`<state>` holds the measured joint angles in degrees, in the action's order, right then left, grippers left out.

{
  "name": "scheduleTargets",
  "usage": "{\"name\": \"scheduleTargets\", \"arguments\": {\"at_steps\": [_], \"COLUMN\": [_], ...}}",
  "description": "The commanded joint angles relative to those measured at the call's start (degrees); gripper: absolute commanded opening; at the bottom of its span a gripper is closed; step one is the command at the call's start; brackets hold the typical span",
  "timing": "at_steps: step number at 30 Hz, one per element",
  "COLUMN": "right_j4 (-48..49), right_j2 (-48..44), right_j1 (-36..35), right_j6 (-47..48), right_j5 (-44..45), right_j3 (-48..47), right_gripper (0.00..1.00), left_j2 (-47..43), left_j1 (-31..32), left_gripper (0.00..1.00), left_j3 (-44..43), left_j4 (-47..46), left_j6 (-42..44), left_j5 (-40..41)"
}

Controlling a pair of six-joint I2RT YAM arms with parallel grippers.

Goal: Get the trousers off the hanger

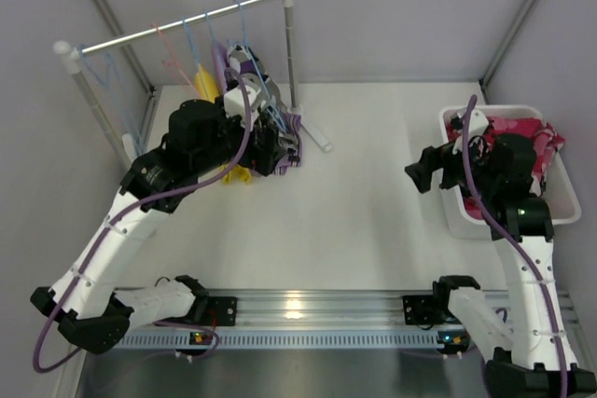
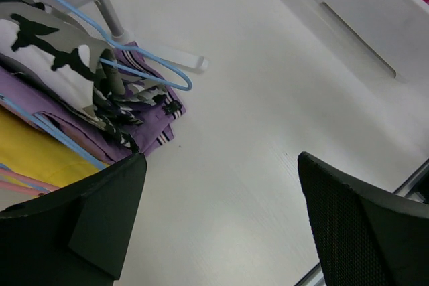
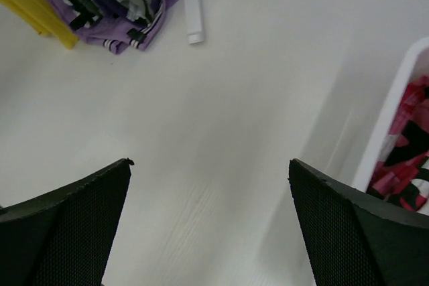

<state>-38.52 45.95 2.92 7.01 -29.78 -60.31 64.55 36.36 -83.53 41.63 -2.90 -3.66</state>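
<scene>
Several small trousers hang on hangers from the rack bar: a black-white-grey print pair, a purple pair and a yellow pair, their lower ends resting on the table. A blue hanger loops over the print pair. My left gripper is open and empty, right beside this bundle. My right gripper is open and empty above the table, just left of the white bin. Red-pink trousers lie in the bin and show in the right wrist view.
The rack's right post stands behind the bundle, with its white foot lying on the table. Empty blue hangers hang at the bar's left end. Grey walls close the back and sides.
</scene>
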Motion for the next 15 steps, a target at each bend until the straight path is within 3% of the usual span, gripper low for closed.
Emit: {"name": "scheduleTargets", "arguments": {"at_steps": [1, 15], "right_j4": [5.73, 7.76], "right_j2": [-2.53, -1.39], "right_j1": [-6.68, -7.14], "right_j6": [-3.30, -3.40], "right_j5": [5.33, 5.08], "right_j3": [1.95, -0.42], "right_gripper": [0.99, 0.99], "left_j2": [-1.27, -4.17], "left_j1": [-2.07, -8.50], "left_gripper": [0.99, 0.99], "left_j3": [-4.80, -3.92], "left_j4": [-2.78, -5.77], "left_j6": [2.10, 1.05], "left_j5": [-0.21, -1.26]}}
